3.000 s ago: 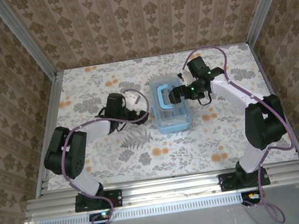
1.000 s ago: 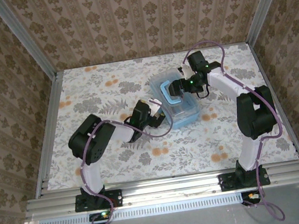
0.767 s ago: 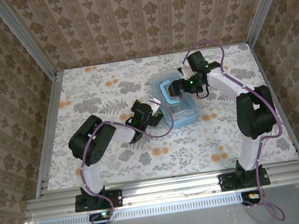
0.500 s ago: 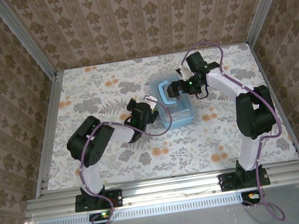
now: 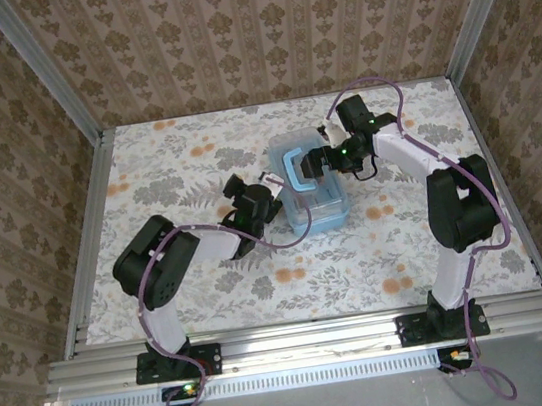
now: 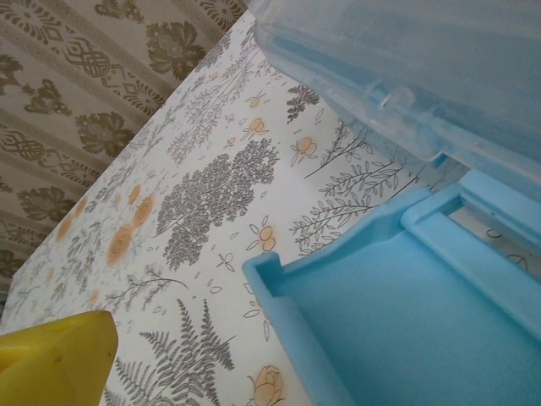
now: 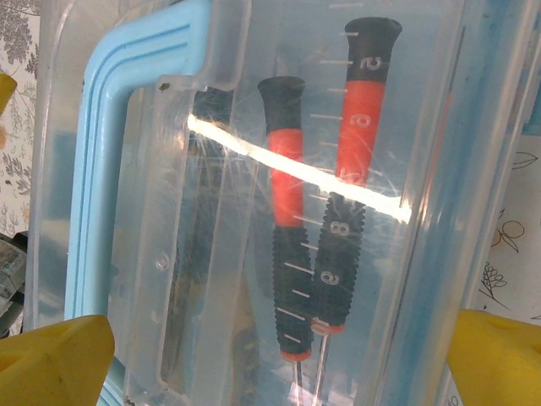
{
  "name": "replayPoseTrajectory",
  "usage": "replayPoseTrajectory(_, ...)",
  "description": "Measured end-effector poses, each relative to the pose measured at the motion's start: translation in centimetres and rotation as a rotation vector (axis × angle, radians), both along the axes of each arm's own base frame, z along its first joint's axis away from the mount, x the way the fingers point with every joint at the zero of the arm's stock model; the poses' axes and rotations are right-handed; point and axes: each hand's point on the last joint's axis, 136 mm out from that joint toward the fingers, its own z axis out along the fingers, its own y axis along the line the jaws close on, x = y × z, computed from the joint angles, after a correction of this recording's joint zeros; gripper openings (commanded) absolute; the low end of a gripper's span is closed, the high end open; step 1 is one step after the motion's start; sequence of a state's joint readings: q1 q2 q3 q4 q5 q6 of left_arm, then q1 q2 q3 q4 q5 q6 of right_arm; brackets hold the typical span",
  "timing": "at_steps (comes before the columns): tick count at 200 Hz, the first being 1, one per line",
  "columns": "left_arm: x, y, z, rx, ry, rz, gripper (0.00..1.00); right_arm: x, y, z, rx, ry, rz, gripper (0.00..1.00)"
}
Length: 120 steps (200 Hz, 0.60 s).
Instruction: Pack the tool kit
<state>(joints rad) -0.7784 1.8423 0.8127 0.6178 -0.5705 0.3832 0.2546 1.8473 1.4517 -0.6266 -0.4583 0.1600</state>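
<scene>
From above, the floral surface (image 5: 210,272) carries one translucent blue case (image 5: 317,207) near its middle. The case sits between the left gripper (image 5: 267,191), at its left side, and the right gripper (image 5: 314,165), over its far end. The right wrist view looks through the clear lid, showing one blue handle (image 7: 93,169) and two red-black screwdrivers (image 7: 292,220) lying side by side inside. Both sets of jaws stand spread wide and grip nothing. The left wrist view adds one yellow fingertip (image 6: 51,355) near the case's edge.
</scene>
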Motion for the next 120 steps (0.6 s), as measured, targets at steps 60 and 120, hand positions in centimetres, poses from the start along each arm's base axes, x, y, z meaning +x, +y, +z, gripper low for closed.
replayPoseTrajectory(60, 0.4, 0.7, 1.5, 0.073, -0.055, 0.016, 1.0, -0.1, 0.2, 0.0, 0.006, 0.003, 0.005, 1.0)
replayPoseTrajectory(120, 0.6, 1.0, 2.3, 0.129, -0.08, 0.014, 1.0, -0.3, 0.4, -0.1, 0.017, 0.009, 0.013, 1.0)
